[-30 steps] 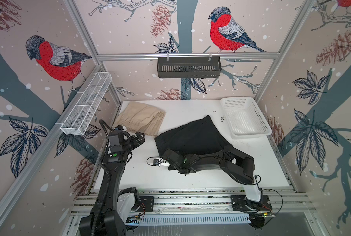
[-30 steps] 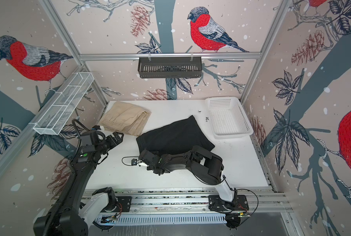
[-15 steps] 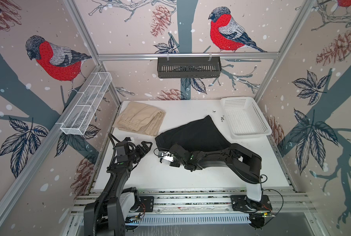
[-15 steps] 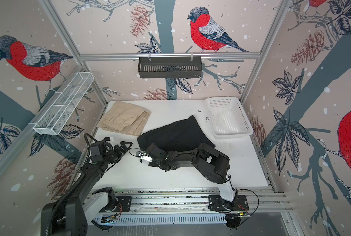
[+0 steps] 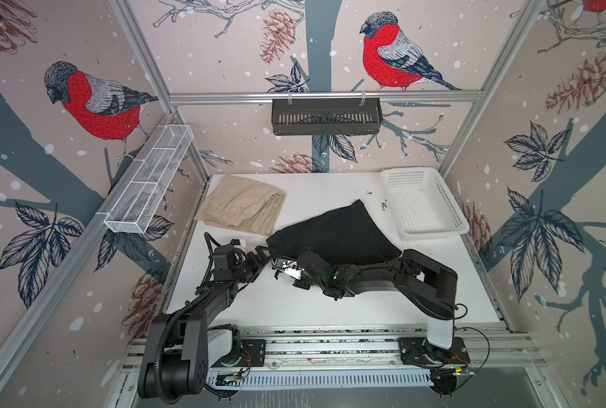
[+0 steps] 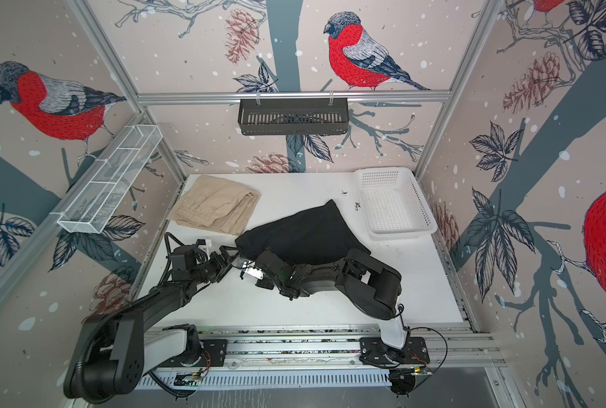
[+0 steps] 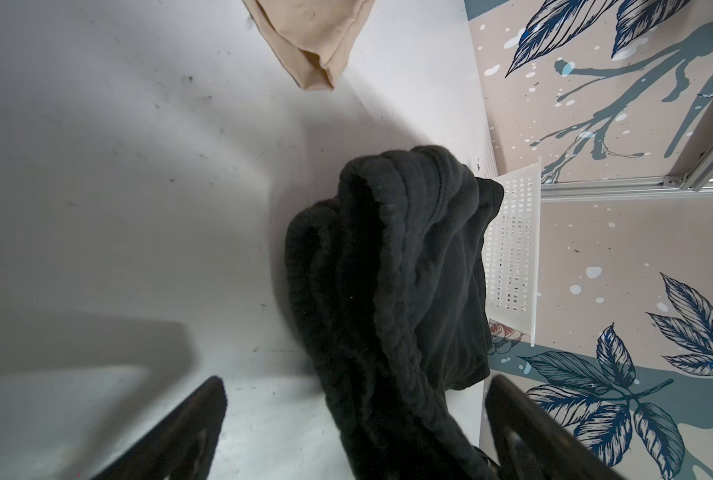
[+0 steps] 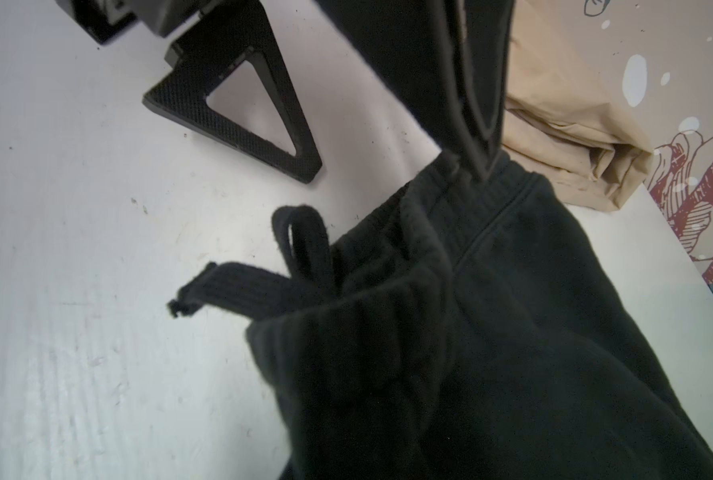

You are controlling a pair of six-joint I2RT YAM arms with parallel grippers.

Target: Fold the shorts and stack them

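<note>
The black shorts (image 5: 333, 233) lie folded mid-table, their waistband and drawstring (image 8: 263, 282) toward the front left. My right gripper (image 5: 278, 263) is at that waistband, its fingertips pinching the edge of black cloth that bunches up from the table (image 7: 388, 270); it looks shut on the shorts. Just left of it, my left gripper (image 5: 259, 256) is open, one finger (image 7: 196, 415) over bare table and the other (image 8: 450, 83) over the waistband corner, nothing gripped. The beige shorts (image 5: 241, 208) lie folded at the back left, apart from both grippers.
A white perforated basket (image 5: 423, 203) stands at the back right by the wall. A white wire shelf (image 5: 149, 183) hangs on the left wall and a dark rack (image 5: 326, 116) on the back rail. Bare white tabletop (image 5: 294, 303) stretches along the front.
My left arm swung down and right from the left edge until its open fingers reached the black waistband. My right gripper stayed at the waistband.
</note>
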